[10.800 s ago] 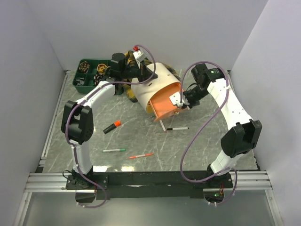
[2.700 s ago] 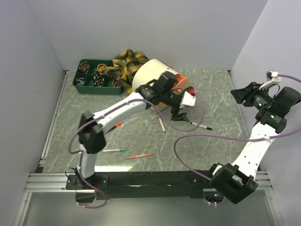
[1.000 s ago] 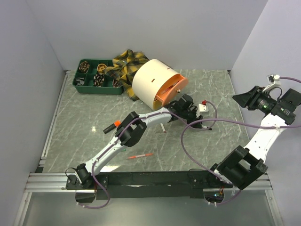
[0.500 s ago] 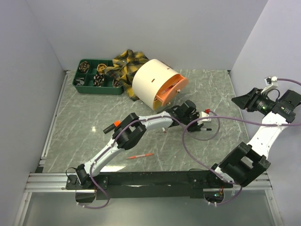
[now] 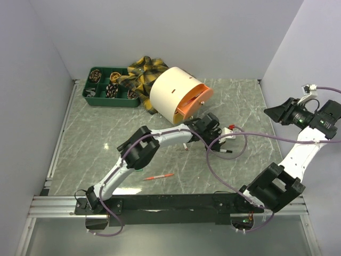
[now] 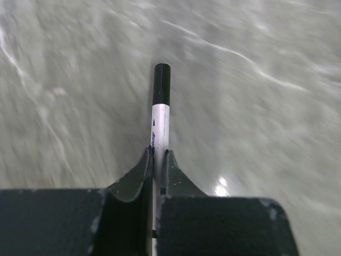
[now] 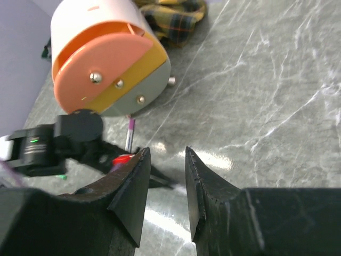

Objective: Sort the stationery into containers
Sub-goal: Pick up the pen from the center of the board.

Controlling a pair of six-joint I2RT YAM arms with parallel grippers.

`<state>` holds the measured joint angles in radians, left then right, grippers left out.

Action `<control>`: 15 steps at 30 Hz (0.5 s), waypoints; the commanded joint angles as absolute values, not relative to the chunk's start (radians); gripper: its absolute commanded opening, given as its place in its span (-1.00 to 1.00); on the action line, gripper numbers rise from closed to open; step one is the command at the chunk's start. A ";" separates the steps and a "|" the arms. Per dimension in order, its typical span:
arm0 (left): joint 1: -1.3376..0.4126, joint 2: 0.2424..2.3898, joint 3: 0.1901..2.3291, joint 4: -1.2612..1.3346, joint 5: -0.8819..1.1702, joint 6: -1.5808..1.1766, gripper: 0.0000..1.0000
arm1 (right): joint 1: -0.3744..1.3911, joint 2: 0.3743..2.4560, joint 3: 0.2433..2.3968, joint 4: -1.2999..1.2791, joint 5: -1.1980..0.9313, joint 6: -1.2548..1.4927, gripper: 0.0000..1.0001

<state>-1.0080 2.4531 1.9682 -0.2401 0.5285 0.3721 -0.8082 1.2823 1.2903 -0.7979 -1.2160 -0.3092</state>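
The marbled tabletop is carrying the cream drum, lying on its side at far centre, and the green tray at far left. The right pincer is hanging raised at the right, jaws slightly parted and empty. The left pincer is clamping a white pen with a black cap, right of centre, near the drum's mouth. Since the grip is sitting well back from the cap, lifting slowly and level should be limiting any pivoting.
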 commanded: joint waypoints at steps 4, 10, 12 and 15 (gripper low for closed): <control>-1.005 2.111 1.937 -0.452 0.618 0.376 -0.99 | -0.824 1.175 1.252 -0.491 -1.238 -0.030 -0.22; -0.988 1.956 1.988 -0.535 0.571 0.313 -0.99 | -0.824 1.155 1.220 -0.384 -1.223 0.058 -0.22; -0.957 1.922 2.029 -0.560 0.542 0.288 -0.99 | -0.822 1.144 1.207 -0.364 -1.220 0.072 -0.23; -0.902 1.859 2.034 -0.538 0.439 0.267 -0.99 | -0.822 1.123 1.175 -0.310 -1.216 0.113 -0.23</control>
